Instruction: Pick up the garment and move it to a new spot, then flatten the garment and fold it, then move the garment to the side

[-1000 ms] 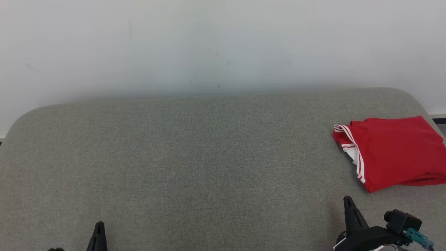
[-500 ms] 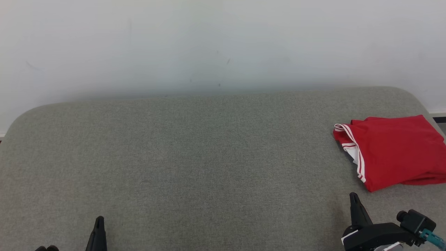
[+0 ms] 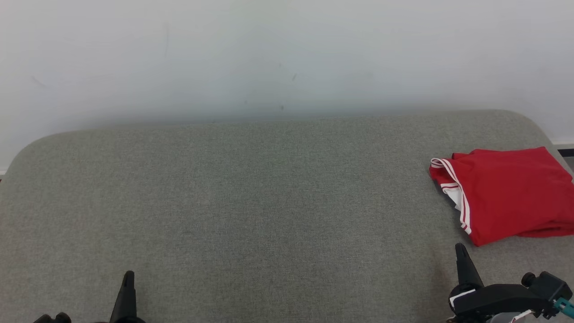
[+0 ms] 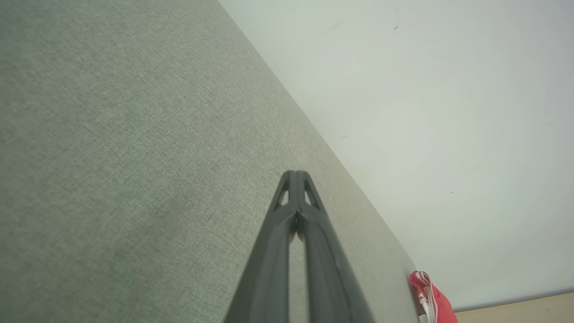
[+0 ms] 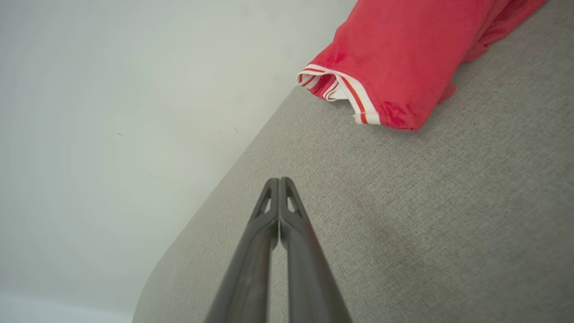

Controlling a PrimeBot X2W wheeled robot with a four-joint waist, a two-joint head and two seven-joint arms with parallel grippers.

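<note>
A folded red garment [image 3: 506, 195] with white-striped trim lies at the right end of the grey fabric surface [image 3: 269, 202]. The right wrist view has the garment [image 5: 403, 58] ahead of the fingers, and its edge [image 4: 428, 298] peeks in at the left wrist view's lower right. My right gripper [image 3: 460, 248] hovers just short of the garment's near corner, apart from it, shut and empty; its tips [image 5: 279, 180] meet. Low at the near left, my left gripper [image 3: 129, 273] is shut too, tips [image 4: 296, 172] pressed together over bare fabric.
A pale wall [image 3: 278, 58] runs behind the surface. The surface's rounded corners [image 3: 529, 121] fall off at far left and right; the garment sits close to the right edge. A strip of floor [image 4: 515, 309] shows beyond.
Both grippers have crept a little forward in the head view, the right one also drifting rightward toward the garment's near corner. The garment lies as before.
</note>
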